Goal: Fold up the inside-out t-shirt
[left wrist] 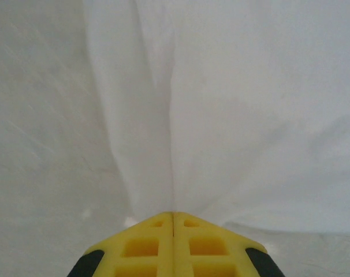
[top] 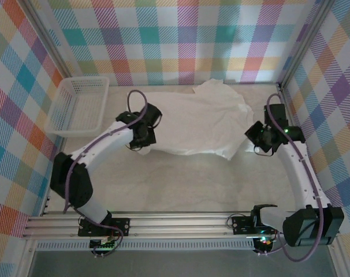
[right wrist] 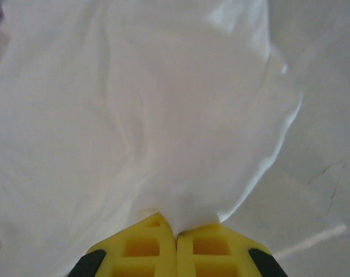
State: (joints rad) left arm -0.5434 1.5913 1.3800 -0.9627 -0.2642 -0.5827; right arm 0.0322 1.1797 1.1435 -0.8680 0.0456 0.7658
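Yellow blocky fingers of the left gripper [left wrist: 173,214] are pressed together, with a raised ridge of cloth running up from their tips. The right gripper [right wrist: 176,231] is likewise closed, its tips buried in a bunched fold. Both have hold of the soft white cloth inside-out t-shirt [top: 192,124], which is held up along its near edge, with only its far part lying rumpled on the pale counter [top: 192,184], just to the right of the white plastic mesh basket [top: 77,107]. The left gripper pinches the shirt's end nearest the basket, the right gripper the end farthest from it.

Each pinch looks thin, taken at the very tips, so a quick lift or an uneven pull between the arms could let the fabric slide free. The cloth is puckered around both holds and humped at its edge farthest from the arms. A fold made now would probably trap those wrinkles and land crooked. A swing toward the basket could also drag the cloth against its rim.

No brand, label text or other lettering can be read on the plain white cloth.
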